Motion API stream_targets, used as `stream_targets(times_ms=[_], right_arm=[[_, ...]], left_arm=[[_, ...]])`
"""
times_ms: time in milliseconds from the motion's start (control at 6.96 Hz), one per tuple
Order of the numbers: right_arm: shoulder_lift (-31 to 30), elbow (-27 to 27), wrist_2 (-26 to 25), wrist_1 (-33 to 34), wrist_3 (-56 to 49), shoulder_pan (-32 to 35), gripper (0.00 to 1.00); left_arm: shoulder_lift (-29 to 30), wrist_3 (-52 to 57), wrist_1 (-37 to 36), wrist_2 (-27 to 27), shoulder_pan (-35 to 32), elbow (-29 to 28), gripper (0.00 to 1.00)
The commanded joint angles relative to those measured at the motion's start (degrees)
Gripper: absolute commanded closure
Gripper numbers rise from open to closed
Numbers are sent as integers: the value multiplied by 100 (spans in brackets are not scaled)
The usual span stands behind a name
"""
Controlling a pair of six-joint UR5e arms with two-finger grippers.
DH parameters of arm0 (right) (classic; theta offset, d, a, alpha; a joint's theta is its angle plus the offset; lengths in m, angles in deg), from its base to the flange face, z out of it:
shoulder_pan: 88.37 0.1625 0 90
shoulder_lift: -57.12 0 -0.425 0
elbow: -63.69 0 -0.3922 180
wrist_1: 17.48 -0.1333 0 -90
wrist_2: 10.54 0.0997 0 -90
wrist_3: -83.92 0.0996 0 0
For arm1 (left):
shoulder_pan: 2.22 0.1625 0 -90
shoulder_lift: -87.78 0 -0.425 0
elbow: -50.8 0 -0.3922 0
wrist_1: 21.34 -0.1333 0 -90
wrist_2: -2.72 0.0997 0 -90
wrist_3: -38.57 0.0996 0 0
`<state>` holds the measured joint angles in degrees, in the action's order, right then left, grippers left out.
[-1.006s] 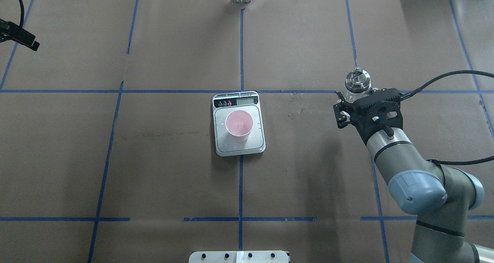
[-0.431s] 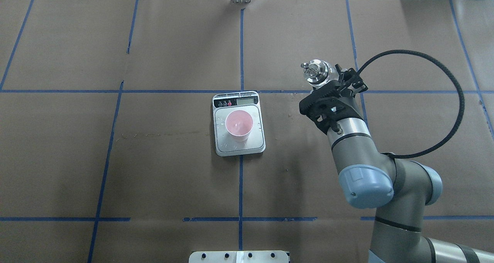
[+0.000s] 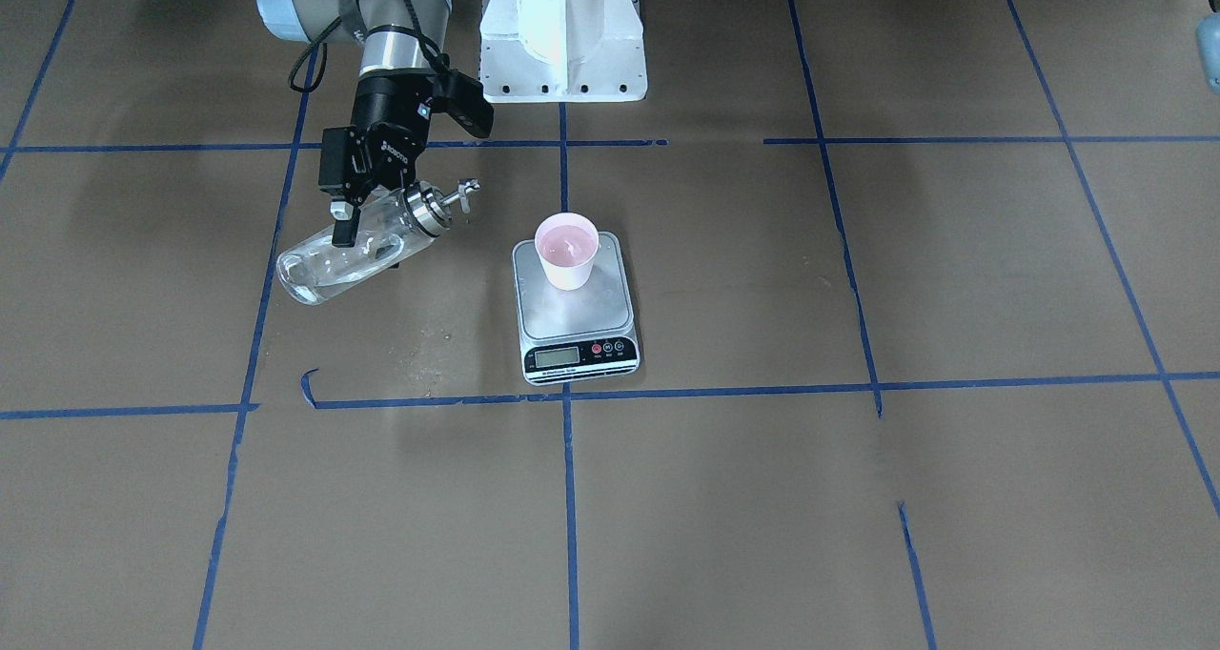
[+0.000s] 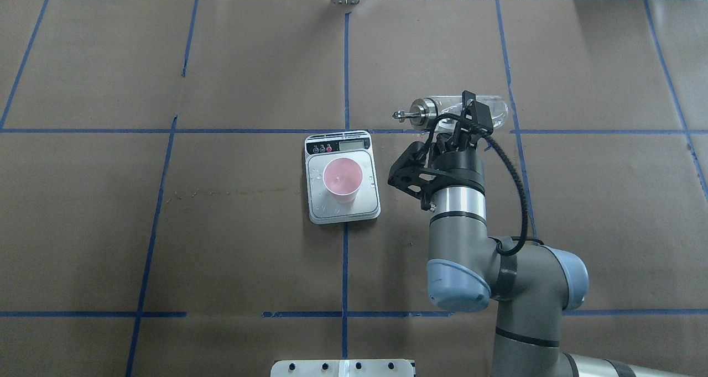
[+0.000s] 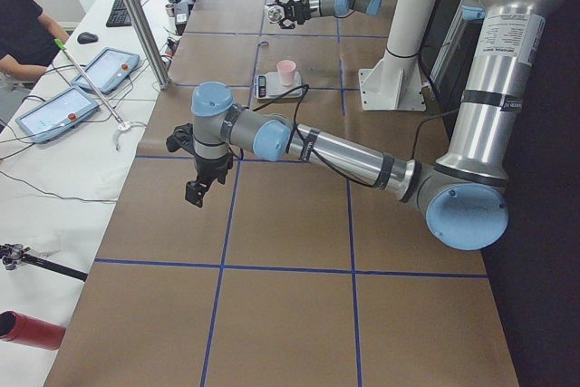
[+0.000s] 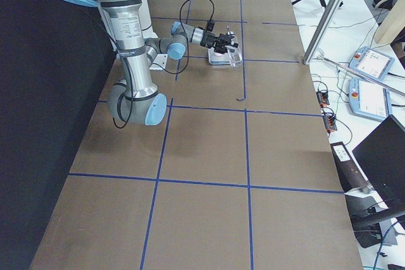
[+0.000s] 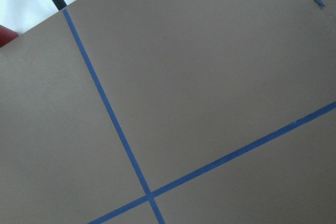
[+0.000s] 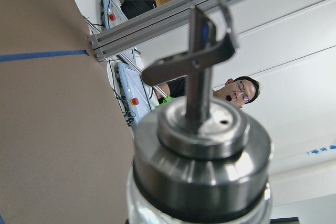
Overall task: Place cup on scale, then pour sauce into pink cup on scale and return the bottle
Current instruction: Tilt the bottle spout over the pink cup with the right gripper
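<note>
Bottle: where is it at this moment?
Overhead view: the bottle hangs nearly level in the right gripper, right of the scale, spout turned toward it, not over the cup.

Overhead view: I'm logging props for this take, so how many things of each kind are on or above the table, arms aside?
Cup: 1
Scale: 1
Bottle: 1, held on its side in the right pincer
Total: 3
</note>
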<state>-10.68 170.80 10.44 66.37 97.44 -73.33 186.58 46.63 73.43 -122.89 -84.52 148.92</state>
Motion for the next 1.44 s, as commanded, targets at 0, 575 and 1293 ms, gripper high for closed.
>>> stream_targets(times_ms=[0,575,1293], right_arm=[[205,-435,-366,351,-390,-45,100],[706,-1096,-1104,483,-2339,-54,100],[777,-1044,-1553,448,-3777,-115,100]], left_arm=[[-185,11,443,-7,-23,-151,0],[-177,20,524,2,-58,-371,0],[-177,11,1148,-7,-155,-917,0]])
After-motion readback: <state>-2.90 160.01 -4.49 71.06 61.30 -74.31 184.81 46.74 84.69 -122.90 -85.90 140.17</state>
